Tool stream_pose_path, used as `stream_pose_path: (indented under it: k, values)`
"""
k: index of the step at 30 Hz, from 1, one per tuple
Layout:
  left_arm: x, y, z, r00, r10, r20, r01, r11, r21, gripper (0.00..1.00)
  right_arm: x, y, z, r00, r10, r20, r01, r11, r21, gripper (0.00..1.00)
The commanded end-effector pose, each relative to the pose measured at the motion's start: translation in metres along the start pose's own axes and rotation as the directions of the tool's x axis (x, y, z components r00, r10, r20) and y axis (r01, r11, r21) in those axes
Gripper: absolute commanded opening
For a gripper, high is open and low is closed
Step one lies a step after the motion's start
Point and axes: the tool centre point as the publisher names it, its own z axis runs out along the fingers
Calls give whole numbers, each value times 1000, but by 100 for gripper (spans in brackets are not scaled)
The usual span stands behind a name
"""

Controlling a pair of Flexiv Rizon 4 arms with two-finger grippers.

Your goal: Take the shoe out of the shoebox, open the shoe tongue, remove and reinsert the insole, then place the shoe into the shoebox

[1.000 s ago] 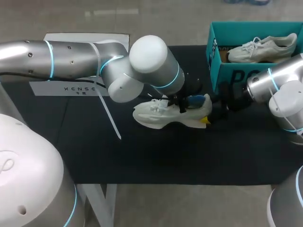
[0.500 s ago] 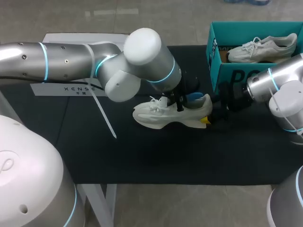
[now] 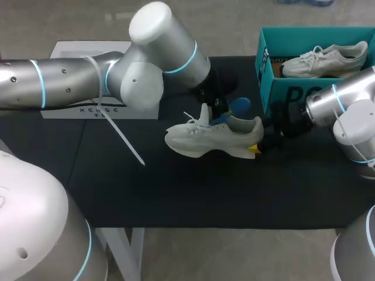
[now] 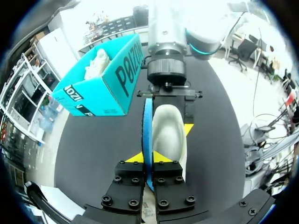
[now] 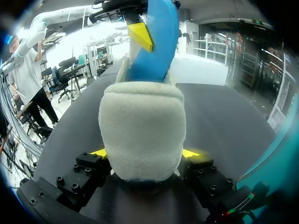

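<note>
A white shoe (image 3: 211,139) lies on its sole on the black table, toe pointing left. My right gripper (image 3: 259,144) is shut on its heel (image 5: 142,130), a yellow tip on each side. My left gripper (image 3: 218,111) is above the shoe's opening, shut on the blue insole (image 3: 237,107), which stands partly out of the shoe. In the left wrist view the insole (image 4: 148,126) shows edge-on between the shut fingers (image 4: 135,157), with the shoe (image 4: 170,135) under them. From the right wrist the insole (image 5: 156,42) rises above the heel. The teal shoebox (image 3: 275,88) stands at the back right.
A second white shoe (image 3: 325,58) lies inside the shoebox. A white flat box (image 3: 88,110) sits at the back left under my left arm, and a white strap (image 3: 126,139) hangs from that arm over the mat. The table's front half is bare black mat (image 3: 193,193).
My left gripper has shut on the blue insole and risen up and back, drawing it partly out of the shoe. The right gripper and the shoe have stayed put.
</note>
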Motion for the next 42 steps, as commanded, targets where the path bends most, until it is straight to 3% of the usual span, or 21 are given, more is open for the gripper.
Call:
stream_pose_path:
  k: [1,2,4,23,31,37,42]
  values:
    - [3,-18,-18,998,23,-55,-23,1000,1,0,-1,-3,4,1000,-1,-2,1,1000,1,0]
    - [6,-24,-22,997,36,-65,-35,999,11,0,-1,-3,4,1000,-1,-2,1,1000,1,0]
    - [13,-36,-27,996,62,-70,-66,997,-49,0,-1,-3,4,1000,-1,-2,1,1000,1,0]
    - [13,-36,-27,996,62,-70,-66,997,-49,0,-1,-3,4,1000,-1,-2,1,1000,1,0]
    - [35,-43,13,995,81,-66,-88,991,-101,0,-1,-3,4,1000,-1,-2,1,1000,1,0]
    - [33,-53,16,995,18,-96,-20,1000,-21,0,-1,-3,4,1000,-1,-2,1,1000,1,0]
    - [26,-63,-1,985,-26,-171,38,997,70,0,-1,-3,4,1000,-1,-2,1,1000,1,0]
